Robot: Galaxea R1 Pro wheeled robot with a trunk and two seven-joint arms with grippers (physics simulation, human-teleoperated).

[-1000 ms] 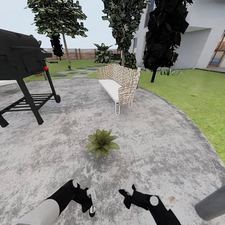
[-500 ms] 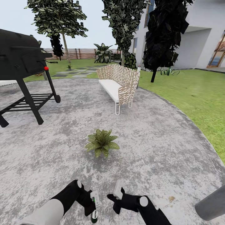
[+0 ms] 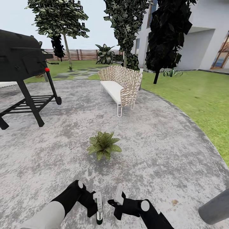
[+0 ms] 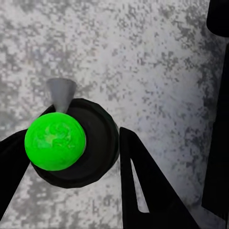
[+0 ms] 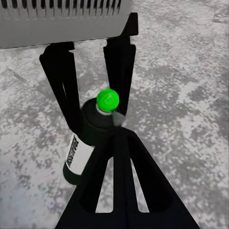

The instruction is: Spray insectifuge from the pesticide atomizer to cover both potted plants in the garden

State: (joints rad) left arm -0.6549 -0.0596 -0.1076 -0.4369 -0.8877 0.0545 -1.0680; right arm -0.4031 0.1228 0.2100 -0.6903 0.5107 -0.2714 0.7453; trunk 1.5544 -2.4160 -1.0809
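Note:
The pesticide atomizer [image 3: 99,208], a dark bottle with a white label, hangs low over the grey patio. My left gripper [image 3: 97,203] is shut on it. In the left wrist view its bright green cap [image 4: 55,140] sits between the two dark fingers [image 4: 138,186]. My right gripper [image 3: 118,192] is shut and empty, a hand's width right of the bottle. In the right wrist view its closed tips [image 5: 119,138] point at the atomizer [image 5: 83,148] just below the green cap. One potted plant [image 3: 103,145], a low green rosette, stands on the patio ahead of both grippers.
A black grill [image 3: 22,63] on a stand is at the left. A wicker loveseat [image 3: 121,84] stands beyond the plant. The lawn [image 3: 197,101] borders the patio on the right. A grey object [image 3: 216,206] juts in at the lower right. Trees, a fence and a house lie behind.
Both grippers have drawn closer together: the left moved right with the atomizer, the right moved left toward it. The plant and the view have not shifted.

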